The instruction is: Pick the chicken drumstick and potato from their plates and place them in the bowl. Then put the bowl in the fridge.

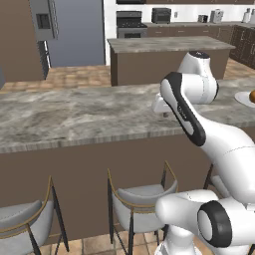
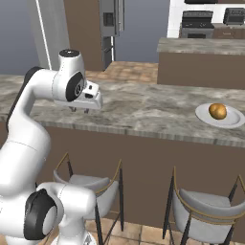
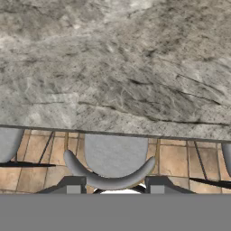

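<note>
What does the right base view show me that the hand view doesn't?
Right base view alone: the potato sitting on a white plate far to the right on the counter, the pincer hanging just above the stone near the counter's front edge with nothing in it, and the closed fridge behind. Hand view alone: a straight-down look past the counter's front edge to a grey stool seat on the tiled floor. Both share the grey marbled counter.

A golden-orange potato [image 2: 217,111] sits on a white plate [image 2: 234,117] on the grey-veined marble bench [image 2: 143,107], with tan-tiled floor [image 3: 171,160] below.
</note>
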You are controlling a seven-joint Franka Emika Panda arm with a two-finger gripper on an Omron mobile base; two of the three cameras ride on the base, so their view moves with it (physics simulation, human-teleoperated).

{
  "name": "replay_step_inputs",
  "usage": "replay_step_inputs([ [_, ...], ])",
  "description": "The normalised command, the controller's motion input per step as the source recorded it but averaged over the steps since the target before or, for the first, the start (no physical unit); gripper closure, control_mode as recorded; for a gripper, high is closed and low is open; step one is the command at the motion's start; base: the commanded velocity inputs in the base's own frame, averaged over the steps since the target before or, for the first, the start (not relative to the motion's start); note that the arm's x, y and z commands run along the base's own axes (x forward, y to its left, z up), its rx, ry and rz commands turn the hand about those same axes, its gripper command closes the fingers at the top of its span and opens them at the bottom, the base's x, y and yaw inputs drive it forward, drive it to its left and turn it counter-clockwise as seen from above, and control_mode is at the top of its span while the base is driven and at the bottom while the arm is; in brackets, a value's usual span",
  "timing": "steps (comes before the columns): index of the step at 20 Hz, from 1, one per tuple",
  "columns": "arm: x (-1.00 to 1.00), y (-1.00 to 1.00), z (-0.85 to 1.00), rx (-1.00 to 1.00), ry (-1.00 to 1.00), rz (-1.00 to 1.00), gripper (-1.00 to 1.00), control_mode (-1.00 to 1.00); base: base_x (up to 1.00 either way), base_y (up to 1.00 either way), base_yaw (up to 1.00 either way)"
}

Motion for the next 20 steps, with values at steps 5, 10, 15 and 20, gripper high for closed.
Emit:
replay_step_inputs([
  [5, 0.0, 0.0, 0.0, 0.0, 0.0, 0.0, -1.0, 1.0, 0.0, 0.0, 0.0],
  [10, 0.0, 0.0, 0.0, 0.0, 0.0, 0.0, -1.0, 1.0, 0.0, 0.0, 0.0],
  [15, 0.0, 0.0, 0.0, 0.0, 0.0, 0.0, -1.0, 1.0, -0.04, -0.01, -0.01],
  [20, 0.0, 0.0, 0.0, 0.0, 0.0, 0.0, -1.0, 1.0, -0.02, -0.39, -0.05],
])
